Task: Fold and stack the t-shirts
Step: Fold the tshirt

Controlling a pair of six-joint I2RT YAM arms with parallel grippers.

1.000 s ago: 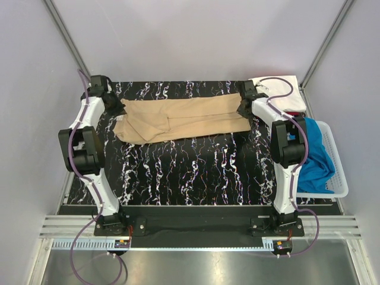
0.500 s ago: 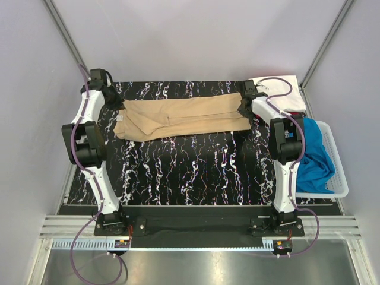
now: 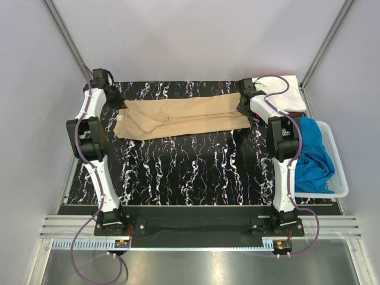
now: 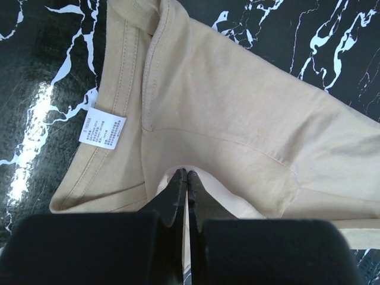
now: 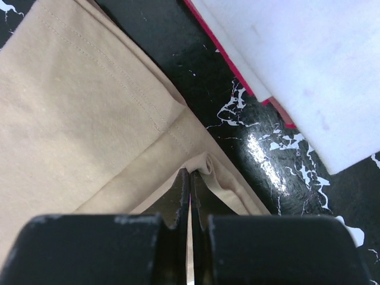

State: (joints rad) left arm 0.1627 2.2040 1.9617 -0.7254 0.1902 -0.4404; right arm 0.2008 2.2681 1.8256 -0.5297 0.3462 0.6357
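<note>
The tan t-shirt [image 3: 181,117] lies folded lengthways in a long strip across the far part of the black marbled table [image 3: 190,172]. My left gripper [image 3: 115,102] is shut on its left, collar end; in the left wrist view the gripper [image 4: 185,173] pinches a fold of tan cloth [image 4: 237,119] beside the white label [image 4: 102,129]. My right gripper [image 3: 242,107] is shut on the right, hem end; the right wrist view shows the gripper [image 5: 191,173] nipping a bunched hem edge [image 5: 119,119]. The folded white t-shirt [image 3: 282,95] lies on a red one [image 5: 237,65] at the far right corner.
A white mesh basket [image 3: 338,172] stands on the table's right edge, holding the crumpled bright blue t-shirt [image 3: 313,157]. Pale walls and slanted metal frame bars close in the far side.
Both arms have reached further back, carrying the shirt's ends with them. The tan strip has been drawn straighter and lies slightly farther from the arm bases.
</note>
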